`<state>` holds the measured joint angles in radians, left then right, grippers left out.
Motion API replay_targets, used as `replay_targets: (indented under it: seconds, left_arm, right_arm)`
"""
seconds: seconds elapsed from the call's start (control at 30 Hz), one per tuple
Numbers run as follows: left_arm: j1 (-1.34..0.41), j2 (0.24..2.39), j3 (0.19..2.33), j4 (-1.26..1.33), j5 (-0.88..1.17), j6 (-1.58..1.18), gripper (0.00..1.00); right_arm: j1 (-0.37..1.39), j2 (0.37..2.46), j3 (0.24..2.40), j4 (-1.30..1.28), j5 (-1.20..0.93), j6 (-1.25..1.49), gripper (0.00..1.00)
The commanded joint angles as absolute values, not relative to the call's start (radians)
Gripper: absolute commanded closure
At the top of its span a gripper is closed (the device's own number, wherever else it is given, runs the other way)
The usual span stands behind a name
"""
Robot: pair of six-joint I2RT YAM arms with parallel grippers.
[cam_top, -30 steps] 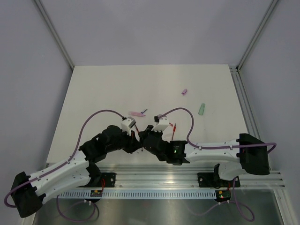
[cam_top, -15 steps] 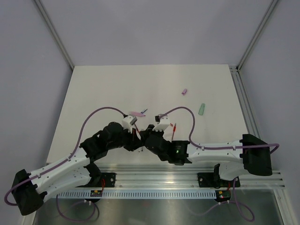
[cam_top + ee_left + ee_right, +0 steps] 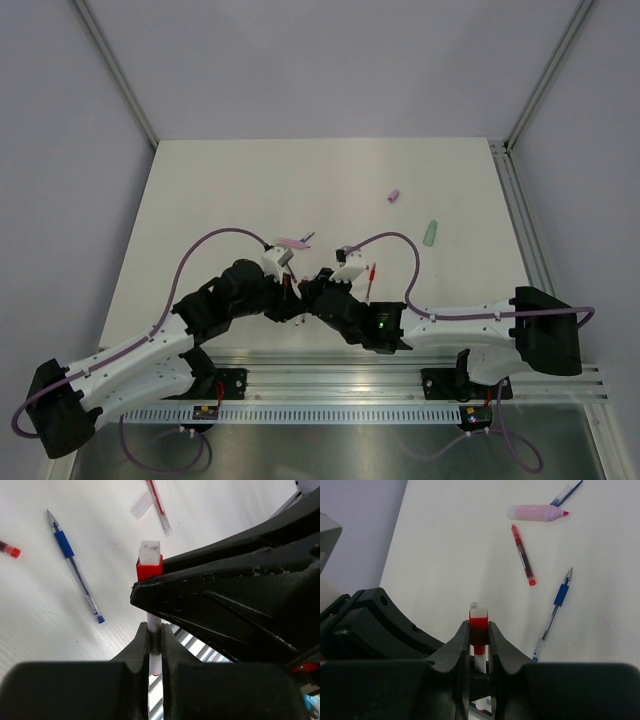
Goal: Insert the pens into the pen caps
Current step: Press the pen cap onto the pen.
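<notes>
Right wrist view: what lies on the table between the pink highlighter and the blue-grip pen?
A red pen, touching neither the pink highlighter nor the blue-grip pen, slightly left of the line between them; the right wrist view shows it.

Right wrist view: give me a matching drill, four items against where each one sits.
1 red cap
2 pink highlighter
3 red pen
4 blue-grip pen

A lying near the top edge of the view
B clamped in the right gripper, atop a white pen barrel
C lying right of the gripper
D lying just below the highlighter

Pairs: 1-B, 2-A, 3-D, 4-C
</notes>
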<state>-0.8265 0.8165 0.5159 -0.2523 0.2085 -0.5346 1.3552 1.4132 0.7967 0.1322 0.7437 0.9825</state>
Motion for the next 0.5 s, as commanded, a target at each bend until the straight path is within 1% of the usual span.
replay_targets:
  seconds: [0.0, 0.17, 0.27, 0.37, 0.4, 0.47]
  left_arm:
    - [-0.795, 0.788, 0.605, 0.584, 0.139, -0.569, 1.0]
    - [-0.813, 0.781, 0.516, 0.589, 0.19, -0.601, 1.0]
    - [-0.85, 0.785, 0.477, 0.591, 0.218, -0.615, 1.0]
    - [-0.891, 0.767, 0.448, 0.591, 0.198, -0.615, 1.0]
    - [-0.897, 0.762, 0.43, 0.591, 0.189, -0.617, 1.0]
    - [-0.916, 0.759, 0.417, 0.588, 0.183, -0.618, 1.0]
  right_arm:
    - [1.434, 1.483, 0.798, -0.057, 0.368, 0.968, 1.0]
    - [1.335, 1.358, 0.811, -0.061, 0.391, 0.879, 1.0]
    - [1.299, 1.312, 0.859, -0.09, 0.419, 0.813, 1.0]
    - [1.272, 1.299, 0.913, -0.123, 0.429, 0.764, 1.0]
    - [1.264, 1.296, 0.926, -0.142, 0.436, 0.753, 0.95]
    - [1.256, 1.296, 0.962, -0.161, 0.451, 0.736, 0.91]
